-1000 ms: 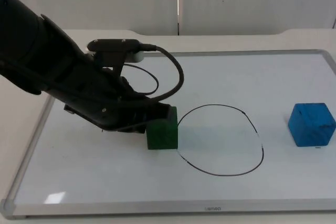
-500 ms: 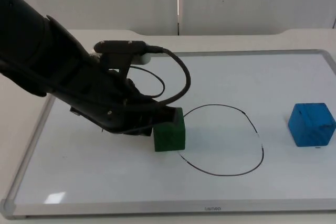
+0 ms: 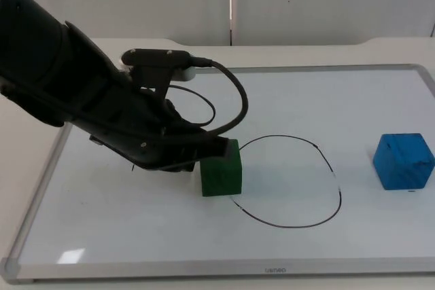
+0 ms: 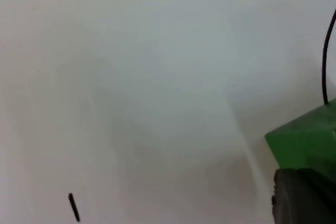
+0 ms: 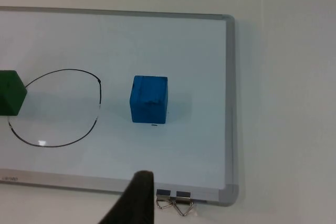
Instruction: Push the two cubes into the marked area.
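Observation:
A green cube [image 3: 221, 170] sits on the whiteboard with its right side touching the left edge of the black drawn ring [image 3: 285, 181]. My left gripper [image 3: 211, 149] presses against the cube's left face; the arm hides its fingers. In the left wrist view the green cube [image 4: 310, 135] lies just past a black fingertip [image 4: 302, 195]. A blue cube [image 3: 404, 161] rests on the board to the right of the ring, apart from it. The right wrist view takes in the blue cube [image 5: 149, 99], the ring [image 5: 55, 107] and the green cube [image 5: 10, 93] from a distance, over a black fingertip [image 5: 137, 195] of my waiting right gripper.
The whiteboard has a raised grey frame [image 3: 326, 68] all round. Two binder clips [image 5: 176, 203] sit on the front edge of the board's frame [image 5: 229, 103]. A grey partition wall stands behind the table.
My left arm has moved to the right and the green cube has slid with it, from just left of the ring to touching the ring's line. The blue cube has not moved.

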